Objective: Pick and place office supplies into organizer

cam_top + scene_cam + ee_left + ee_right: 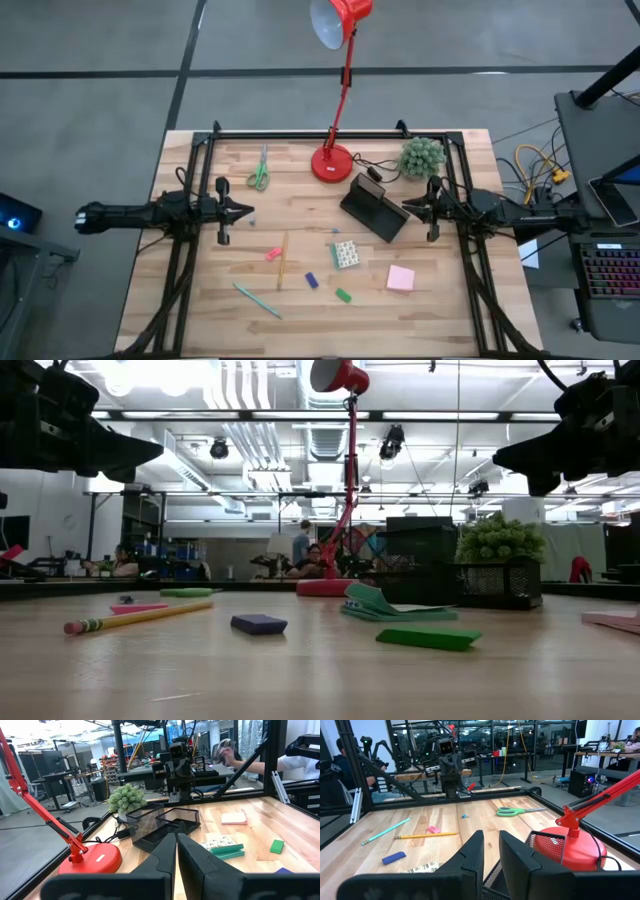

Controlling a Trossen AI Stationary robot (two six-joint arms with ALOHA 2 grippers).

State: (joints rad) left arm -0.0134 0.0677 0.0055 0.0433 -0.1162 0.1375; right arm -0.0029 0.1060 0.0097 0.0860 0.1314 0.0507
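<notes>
The black mesh organizer stands tilted near the table's middle right, and my right gripper hovers just beside it, open by a narrow gap. My left gripper hovers shut over the left half. Lying flat on the wood are green-handled scissors, a pink piece, a yellow pencil, a teal pen, a blue piece, a green piece, a pale patterned block and a pink sticky pad.
A red desk lamp with its round base and a green ball-shaped plant stand behind the organizer at the far edge. A black frame rims the table. People sit in the room beyond.
</notes>
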